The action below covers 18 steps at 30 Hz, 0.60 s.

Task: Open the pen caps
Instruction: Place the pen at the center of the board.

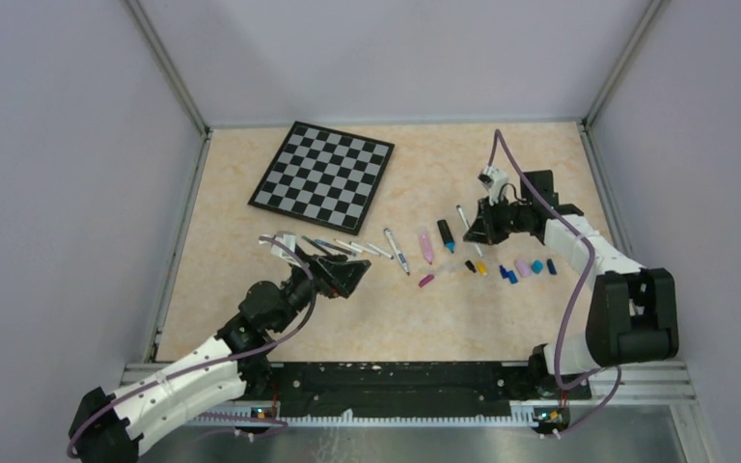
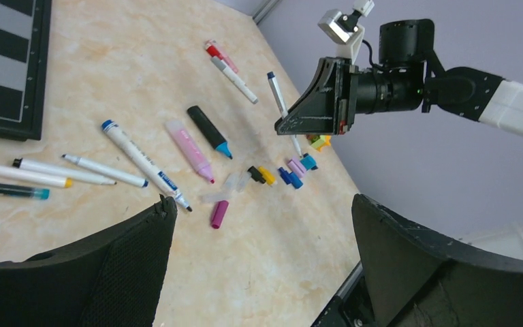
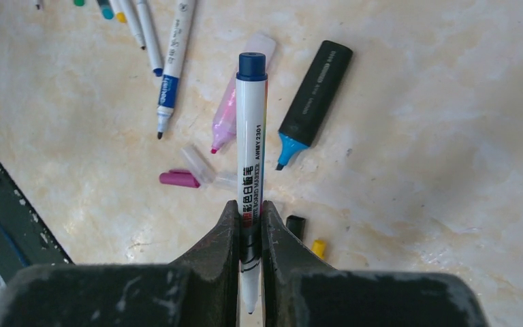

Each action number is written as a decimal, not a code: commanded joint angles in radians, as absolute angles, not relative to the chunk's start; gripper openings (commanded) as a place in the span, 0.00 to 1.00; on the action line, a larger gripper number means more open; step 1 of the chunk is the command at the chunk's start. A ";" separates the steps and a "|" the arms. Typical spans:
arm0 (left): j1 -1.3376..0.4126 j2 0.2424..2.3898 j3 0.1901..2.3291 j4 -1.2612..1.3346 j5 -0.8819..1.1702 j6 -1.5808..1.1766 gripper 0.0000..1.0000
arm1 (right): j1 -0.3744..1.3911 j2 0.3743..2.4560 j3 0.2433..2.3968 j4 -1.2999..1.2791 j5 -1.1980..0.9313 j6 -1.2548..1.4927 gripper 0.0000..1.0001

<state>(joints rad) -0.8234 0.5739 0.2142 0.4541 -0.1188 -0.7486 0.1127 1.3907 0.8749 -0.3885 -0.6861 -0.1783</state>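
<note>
Beige table (image 1: pixel 425 318) with a chessboard (image 1: pixel 323 177) at the back and pens (image 1: pixel 352 248) just in front of it.
The right gripper (image 3: pixel 250 218) clamps a white marker (image 3: pixel 252 136) right of the chessboard, with loose caps (image 1: pixel 519 270) nearer the arms. The left gripper (image 2: pixel 262 204) gapes empty in front of the chessboard.

**Non-task items in view**

Chessboard (image 1: pixel 321 177): black-and-white squares, dark frame, lying flat and skewed on the far left of the surface (image 1: pixel 425 328).
Surface: beige, marbled.
Walls (image 1: pixel 386 58): plain lilac, on three sides.
Metal rail (image 1: pixel 656 381): ribbed, along the near edge.
</note>
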 commanded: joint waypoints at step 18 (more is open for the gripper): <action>-0.813 0.552 0.202 0.371 -0.199 -0.704 0.99 | 0.109 1.775 1.143 -0.380 -0.521 -0.104 0.01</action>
